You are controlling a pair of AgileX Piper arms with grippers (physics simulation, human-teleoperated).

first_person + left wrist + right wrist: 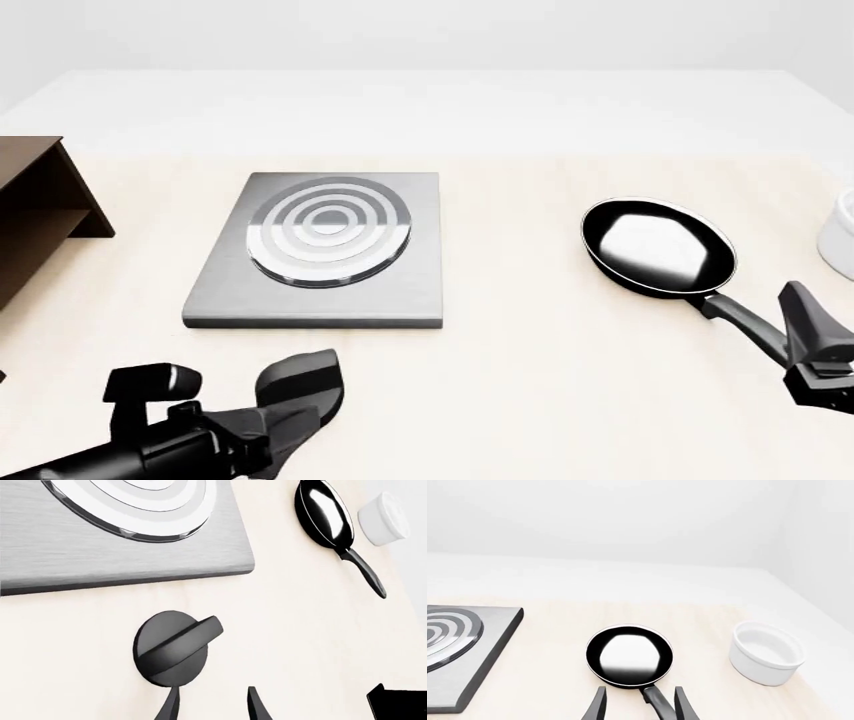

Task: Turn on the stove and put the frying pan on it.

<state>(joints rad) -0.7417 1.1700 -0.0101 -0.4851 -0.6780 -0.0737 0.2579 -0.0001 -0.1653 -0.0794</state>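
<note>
Pale wood table under flat white light carries everything we inspect. On it the stove lies flat near the middle, its ringed burner bare, and the knob sits on the table apart from the slab, on the arms' side of it; the front view shows it partly covered by the left gripper. We find the left gripper just short of that knob, fingers spread and holding nothing, one fingertip close to the knob's rim. We judge this placement as preparation to pinch the raised bar and twist it. Whether the stove is already on, we cannot tell. The frying pan rests on the table well to the right of the stove, handle trailing toward the right arm. The right gripper stands with a finger on each side of that handle, parted and not visibly pressing it, so we read it as lined up for a grasp not yet made. A white bowl stands just beyond the pan on its far right, near enough to be knocked when the pan is lifted. A dark wooden shelf occupies the left edge, clear of both arms.
</note>
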